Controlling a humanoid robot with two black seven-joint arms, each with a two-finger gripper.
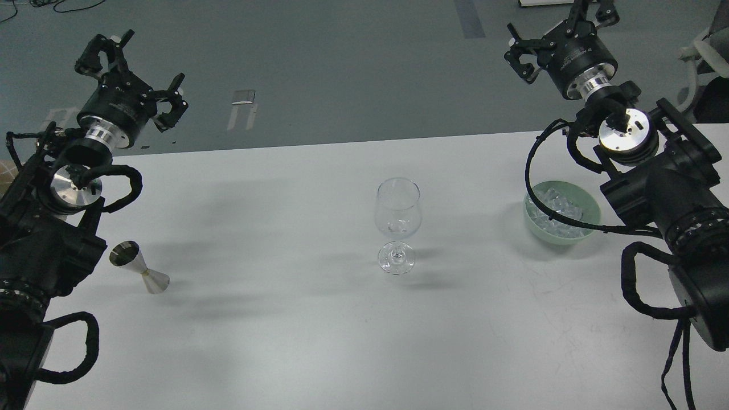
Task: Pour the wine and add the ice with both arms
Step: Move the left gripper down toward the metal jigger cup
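An empty clear wine glass (397, 223) stands upright at the middle of the white table (296, 319). A pale green bowl (590, 208) at the right holds several clear ice lumps (555, 210). A steel jigger (139, 266) stands at the left. My left gripper (128, 74) is open and empty, raised beyond the table's far left edge, well above the jigger. My right gripper (561, 25) is open and empty, raised beyond the far right edge, above and behind the bowl. A black cable of the right arm crosses the bowl.
Grey floor lies beyond the table's far edge. A small flat grey object (244, 97) lies on the floor. Part of a chair (703, 62) shows at the upper right.
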